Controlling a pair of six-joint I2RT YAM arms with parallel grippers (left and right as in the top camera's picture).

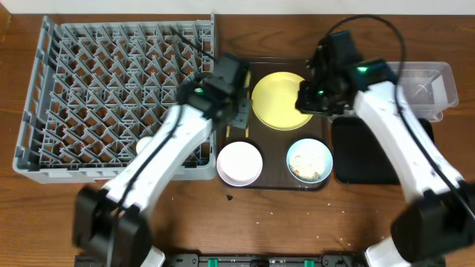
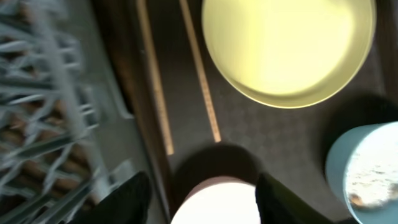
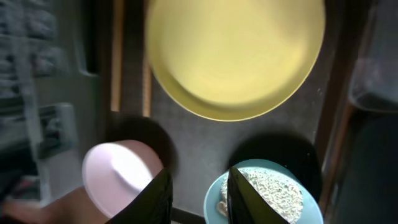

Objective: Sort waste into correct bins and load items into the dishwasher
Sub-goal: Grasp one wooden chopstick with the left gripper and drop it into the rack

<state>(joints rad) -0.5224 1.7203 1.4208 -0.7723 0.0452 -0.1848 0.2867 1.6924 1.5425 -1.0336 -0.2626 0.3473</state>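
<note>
The white bowl (image 2: 214,205) sits on the brown tray (image 2: 267,137). From above, it is at 6 o'clock from my left claw (image 2: 202,186). In my left wrist view it shows right between my two fingers. This claw is spread wide and pinches nothing.

I think my job here is to lift that bowl into the grey dish rack (image 1: 111,89), over at 9 o'clock. To do it well I should go toward 6 o'clock, over the bowl, then down. I put one finger inside the rim and one outside, then squeeze softly. The chopsticks (image 2: 199,68) lie under my left claw, so I must not bump them.

The light blue bowl (image 3: 214,196) holds rice bits (image 3: 277,186). Its rim shows in the small gap of my right claw (image 3: 199,174). That claw is a little apart and pinches nothing I can see.
</note>
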